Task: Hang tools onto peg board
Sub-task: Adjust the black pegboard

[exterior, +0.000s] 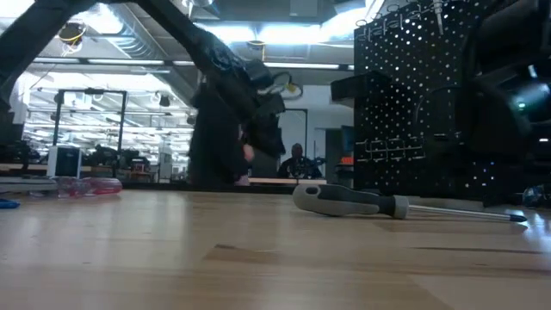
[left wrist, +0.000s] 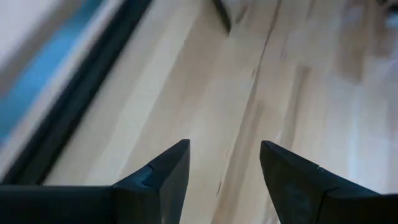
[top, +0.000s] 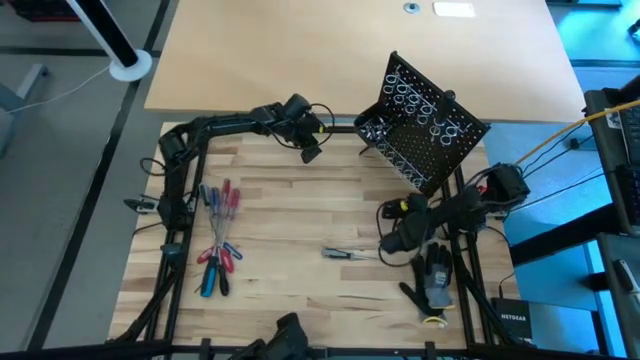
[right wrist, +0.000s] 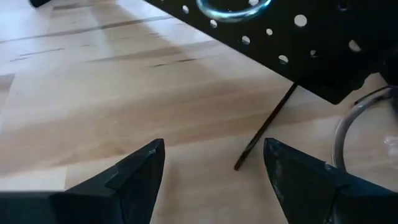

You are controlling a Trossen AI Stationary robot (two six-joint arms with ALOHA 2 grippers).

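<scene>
The peg board [top: 425, 125] stands toward two o'clock on the desk [top: 300, 200], tilted on its thin legs, with silver wire rings across its black perforated face and a small tray of bits at its lower edge. From table height it fills the right side as a dark dotted wall [exterior: 413, 95].

The left tool [top: 310, 150] hangs at about twelve o'clock, just beside the board's lower left corner. Its two dark fingers [left wrist: 165, 171] stand moderately apart with nothing between them, only bare wood showing below.

The right tool [top: 392, 243] sits near four o'clock, in front of the board and low over the desk. Its fingers [right wrist: 134, 171] are spread wide and empty; past them one thin leg of the board [right wrist: 264, 134] slants down to the wood.

A bunch of screwdrivers [top: 218, 240] with red and blue handles lies at nine o'clock, well apart from the board. One grey-handled screwdriver [top: 350, 254] lies alone near the middle, just beside the right tool; from the low camera its handle [exterior: 349, 200] and shaft stretch flat along the wood. A black-and-grey glove [top: 435, 280] lies at five o'clock.

A person [exterior: 297, 162] sits far back in the room behind the desk.
</scene>
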